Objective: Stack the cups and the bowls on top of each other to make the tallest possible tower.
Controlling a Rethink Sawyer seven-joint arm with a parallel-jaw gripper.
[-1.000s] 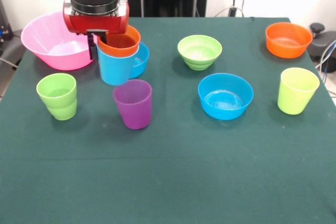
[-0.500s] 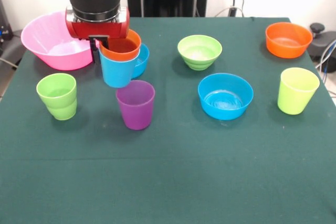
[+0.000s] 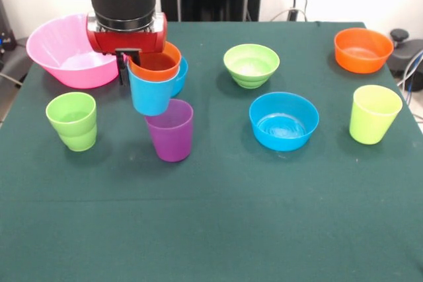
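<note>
The gripper (image 3: 130, 65) was clamped on the near-left rim of the light blue cup (image 3: 151, 94), with the orange cup (image 3: 155, 63) nested inside it; one dark finger (image 3: 121, 70) ran down the outside of the wall, and the other appeared to sit inside the rim, though the view there was poor. The held pair was off the cloth, mouths up, its long axis close to vertical and tilted slightly. Its base hung just above the rim of the purple cup (image 3: 170, 130), which stood upright and mouth-up on the green table (image 3: 218, 216); contact between the two could not be determined.

A blue bowl (image 3: 180, 74) showed partly behind the held cups. The pink bowl (image 3: 63, 51) sat to the left at the back, and the stepped green cup (image 3: 73, 121) stood in front of it. To the right lay the ridged green bowl (image 3: 251, 65), a second blue bowl (image 3: 284, 120), the yellow-green cup (image 3: 374, 114) and the orange bowl (image 3: 363, 49).
</note>
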